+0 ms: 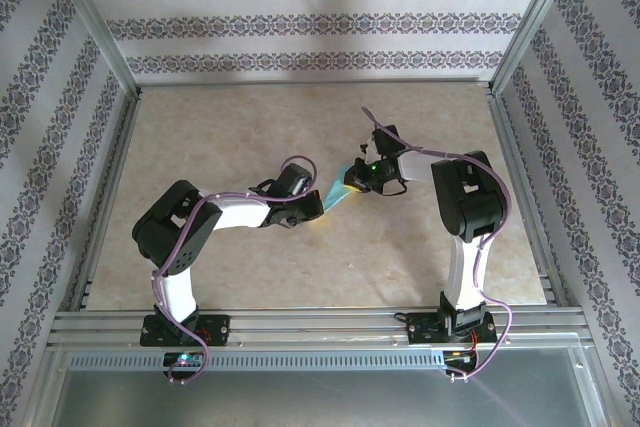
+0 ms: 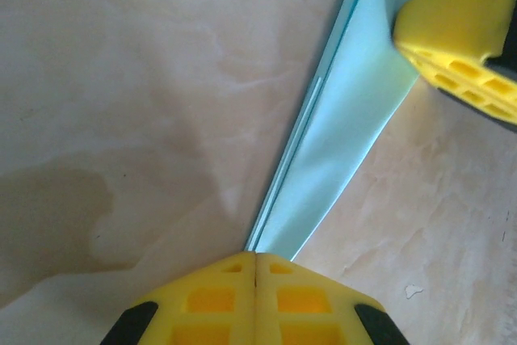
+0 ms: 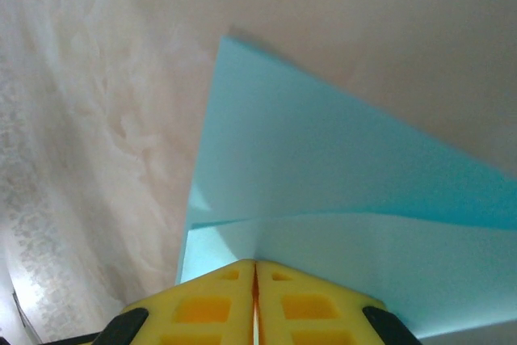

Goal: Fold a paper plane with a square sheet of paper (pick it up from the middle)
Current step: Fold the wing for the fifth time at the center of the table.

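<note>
Top external shows the light-blue paper plane over the middle of the beige table, spanning the gap between the two grippers. The left gripper is closed on the plane's narrow pointed end; in the left wrist view its yellow fingers meet with the paper coming out between them. The right gripper is clamped on the wider end, slightly farther from the table's near edge, with its fingers pressed together on the folded layers.

The table — beige, marbled, faintly glossy — is bordered by metal rails at its near edge.
</note>
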### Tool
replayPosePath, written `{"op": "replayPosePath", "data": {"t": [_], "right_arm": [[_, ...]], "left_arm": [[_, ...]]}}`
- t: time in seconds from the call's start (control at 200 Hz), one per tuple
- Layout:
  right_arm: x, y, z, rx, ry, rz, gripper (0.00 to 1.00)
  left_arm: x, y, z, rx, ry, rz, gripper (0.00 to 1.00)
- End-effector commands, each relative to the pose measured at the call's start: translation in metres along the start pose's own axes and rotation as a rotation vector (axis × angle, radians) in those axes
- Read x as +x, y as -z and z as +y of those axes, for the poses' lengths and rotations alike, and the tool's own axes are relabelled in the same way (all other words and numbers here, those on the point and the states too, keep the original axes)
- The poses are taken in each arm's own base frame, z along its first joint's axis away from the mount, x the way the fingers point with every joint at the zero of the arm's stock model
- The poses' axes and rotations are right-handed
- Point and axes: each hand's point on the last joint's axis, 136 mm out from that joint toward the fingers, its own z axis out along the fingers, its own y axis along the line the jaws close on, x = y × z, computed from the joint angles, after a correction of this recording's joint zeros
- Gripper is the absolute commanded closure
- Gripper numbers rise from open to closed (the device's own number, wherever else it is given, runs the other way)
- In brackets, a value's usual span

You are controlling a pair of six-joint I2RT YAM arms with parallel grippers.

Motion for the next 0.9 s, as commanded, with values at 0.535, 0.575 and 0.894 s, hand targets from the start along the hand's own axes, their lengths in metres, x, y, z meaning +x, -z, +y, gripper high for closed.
{"op": "replayPosePath", "data": {"t": [0.535, 0.575, 0.894], "right_arm": [[0.010, -0.004, -0.020, 0.044, -0.067, 0.008, 0.90], [0.018, -0.007, -0.017, 0.040, -0.067, 0.019, 0.90], [0.063, -0.019, 0.014, -0.016, -0.068, 0.089, 0.89]], "left_arm": [[-0.020, 0.045, -0.015, -0.046, -0.058, -0.053, 1.00], [-0.023, 0.049, -0.019, -0.035, -0.057, -0.068, 1.00], [-0.011, 0.015, -0.021, 0.031, -0.005, 0.001, 1.00]]}}
